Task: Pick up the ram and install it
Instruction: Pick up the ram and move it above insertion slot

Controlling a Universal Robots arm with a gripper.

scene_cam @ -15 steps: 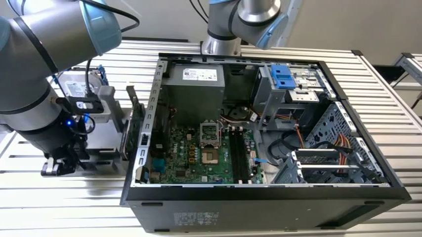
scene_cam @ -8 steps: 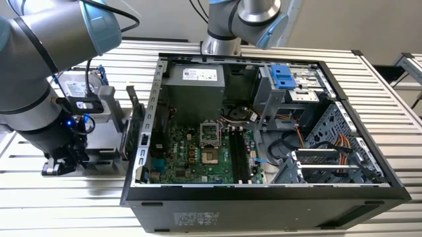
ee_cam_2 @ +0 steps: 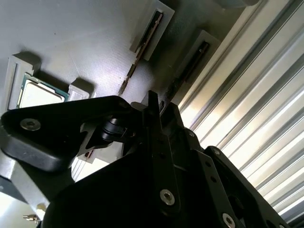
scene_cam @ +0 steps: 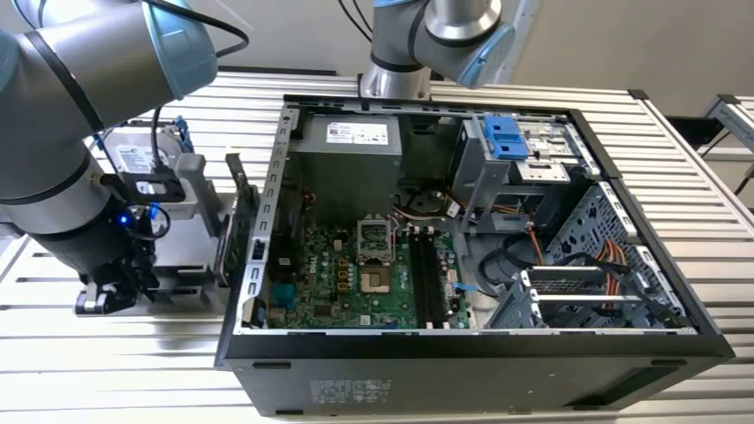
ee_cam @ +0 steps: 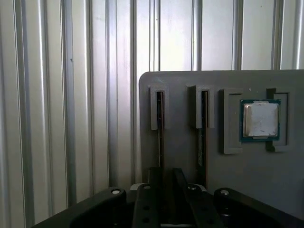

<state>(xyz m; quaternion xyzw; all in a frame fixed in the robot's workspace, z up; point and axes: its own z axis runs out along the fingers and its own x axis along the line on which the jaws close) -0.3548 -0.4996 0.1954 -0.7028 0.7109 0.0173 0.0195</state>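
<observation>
Two ram sticks stand on edge in slots of a grey holder tray [ee_cam: 190, 85]. One ram [ee_cam: 160, 128] runs straight in under my gripper [ee_cam: 166, 183], and the second ram [ee_cam: 203, 128] sits one slot over. In the second wrist view the same near ram [ee_cam_2: 135, 61] leads into my gripper [ee_cam_2: 160, 111]. In the exterior view my gripper [scene_cam: 104, 300] is low over the tray at that view's left, outside the open computer case [scene_cam: 471, 353]. The motherboard's memory slots [scene_cam: 430, 278] lie inside the case.
A square silver processor [ee_cam: 260, 119] rests in a tray pocket beside the rams. A hard drive [scene_cam: 144, 157] and an upright expansion card [scene_cam: 242, 225] stand between my arm and the case wall. Ribbed metal table [scene_cam: 118, 380] surrounds everything. A second robot arm's base [scene_cam: 395, 79] stands behind the case.
</observation>
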